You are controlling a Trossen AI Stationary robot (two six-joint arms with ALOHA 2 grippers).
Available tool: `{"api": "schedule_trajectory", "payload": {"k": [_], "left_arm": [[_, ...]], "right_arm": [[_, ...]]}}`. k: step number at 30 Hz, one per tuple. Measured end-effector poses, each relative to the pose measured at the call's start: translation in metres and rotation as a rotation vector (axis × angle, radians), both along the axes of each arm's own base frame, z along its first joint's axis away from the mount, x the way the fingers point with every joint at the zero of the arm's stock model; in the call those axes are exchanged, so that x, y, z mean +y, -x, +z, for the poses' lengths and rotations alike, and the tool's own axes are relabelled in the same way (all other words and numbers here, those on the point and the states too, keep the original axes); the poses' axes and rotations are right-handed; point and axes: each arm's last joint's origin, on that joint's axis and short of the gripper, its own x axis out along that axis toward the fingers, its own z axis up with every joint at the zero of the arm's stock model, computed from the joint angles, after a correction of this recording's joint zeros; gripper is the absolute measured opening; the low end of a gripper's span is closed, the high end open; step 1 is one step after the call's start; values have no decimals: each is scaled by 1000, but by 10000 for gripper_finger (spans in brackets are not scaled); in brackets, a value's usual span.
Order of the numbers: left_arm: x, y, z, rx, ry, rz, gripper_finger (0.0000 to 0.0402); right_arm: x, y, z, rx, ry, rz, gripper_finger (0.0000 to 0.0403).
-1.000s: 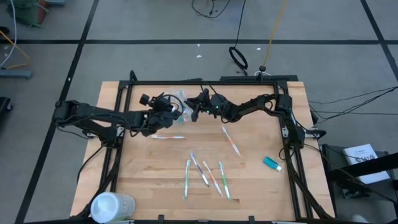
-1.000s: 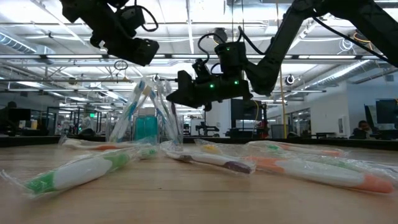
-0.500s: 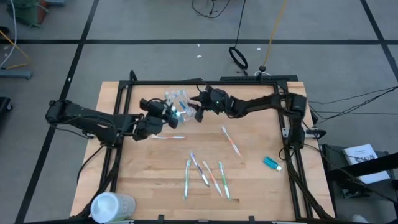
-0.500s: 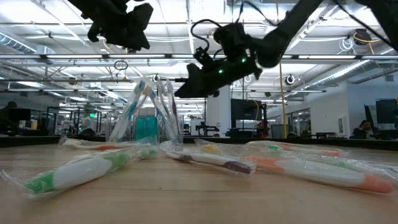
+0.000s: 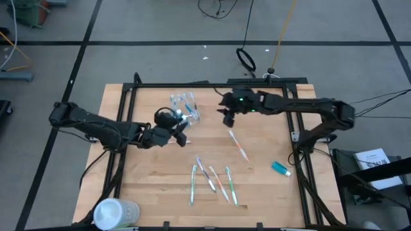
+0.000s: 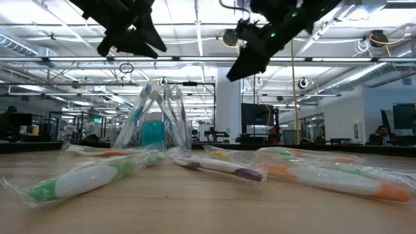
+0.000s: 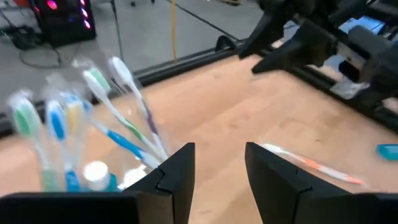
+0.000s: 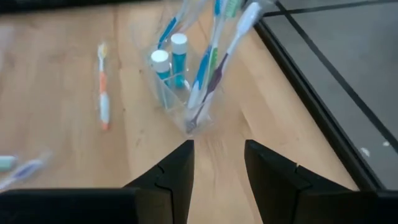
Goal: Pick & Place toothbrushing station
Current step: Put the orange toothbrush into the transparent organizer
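Already the small clear plastic cup (image 5: 184,106) at the wooden table's (image 5: 160,173) far edge holds several toothbrushes and teal tubes; wrapped pastel toothbrushes (image 5: 212,179) and one teal tube (image 5: 280,169) remain loose. Both left tool (image 5: 180,133) and right tool (image 5: 227,117) hover spread, empty.

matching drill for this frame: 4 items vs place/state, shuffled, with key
1. clear cup
2. teal toothpaste tube
3. white cylindrical container
4. right gripper

A. table's near left corner
B. open, empty, raised to the right of the cup
C. lying alone near the table's right edge
D. upright, holding toothbrushes

Pairs: 1-D, 2-C, 3-A, 4-B
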Motion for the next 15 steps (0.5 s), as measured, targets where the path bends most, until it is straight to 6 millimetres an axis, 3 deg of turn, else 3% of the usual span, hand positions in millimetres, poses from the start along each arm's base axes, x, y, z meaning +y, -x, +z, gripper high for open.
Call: {"api": "schedule_trajectory", "payload": {"k": [4,9,15], "left_arm": [[-10,1,0,-39,64,-28,147],[-22,3,0,-78,115,-47,147],[-28,5,1,-135,166,-15,147]], "right_arm": [[9,28,3,-60,-44,-39,134],[21,62,-20,-144,-28,-43,133],[29,86,-28,-469,74,-29,134]]}}
